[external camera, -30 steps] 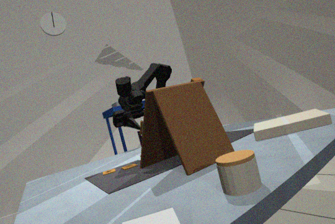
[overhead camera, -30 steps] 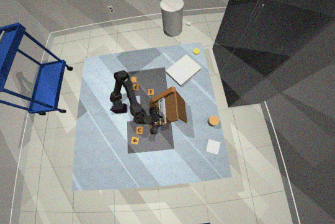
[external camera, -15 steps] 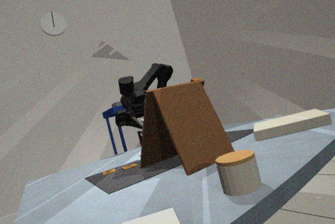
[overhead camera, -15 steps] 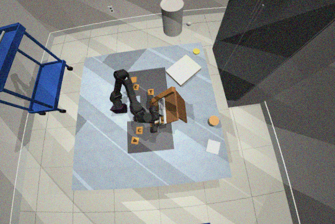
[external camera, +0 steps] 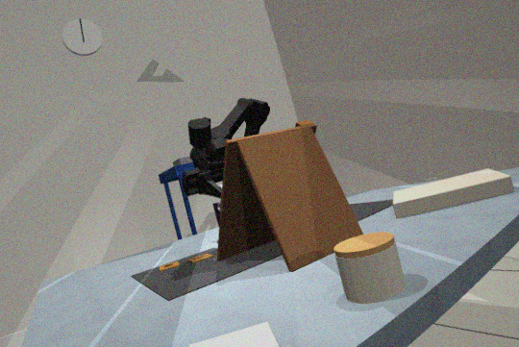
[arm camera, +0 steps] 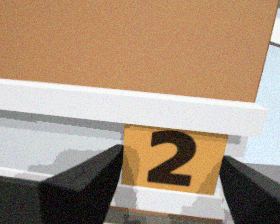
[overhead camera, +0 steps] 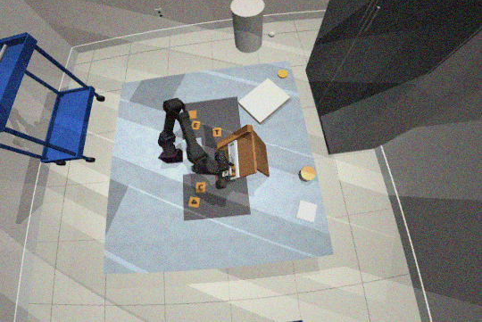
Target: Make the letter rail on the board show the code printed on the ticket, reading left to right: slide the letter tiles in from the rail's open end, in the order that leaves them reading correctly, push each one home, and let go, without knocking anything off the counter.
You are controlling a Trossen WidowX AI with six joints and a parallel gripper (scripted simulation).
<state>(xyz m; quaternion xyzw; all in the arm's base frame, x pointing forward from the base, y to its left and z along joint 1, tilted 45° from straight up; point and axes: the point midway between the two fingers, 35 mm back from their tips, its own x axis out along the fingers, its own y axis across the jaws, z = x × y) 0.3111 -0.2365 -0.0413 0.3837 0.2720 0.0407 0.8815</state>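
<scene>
The wooden board point(overhead camera: 262, 156) point(external camera: 298, 197) stands tilted with a white rail point(arm camera: 51, 99) across its face. My gripper point(arm camera: 171, 157) is shut on the orange 2 tile point(arm camera: 136, 160), which sits between the rail's upper and lower lips, just inside its right end. The visible channel left of this tile holds no tile. The exterior view hides the fingertips behind the board. Loose on the dark mat are an E tile point(overhead camera: 195, 125), a T tile point(overhead camera: 217, 132), a C tile point(overhead camera: 201, 187), an A tile point(overhead camera: 194, 202) and an unreadable orange tile point(overhead camera: 192, 114). I cannot read a ticket code.
A white slab point(overhead camera: 264, 100) point(external camera: 452, 193) lies behind the board. A round wooden-lidded jar point(overhead camera: 307, 173) point(external camera: 370, 269) and a white square point(overhead camera: 307, 211) point(external camera: 240, 336) lie beyond it. A yellow disc point(overhead camera: 282, 73) is near the counter's far corner.
</scene>
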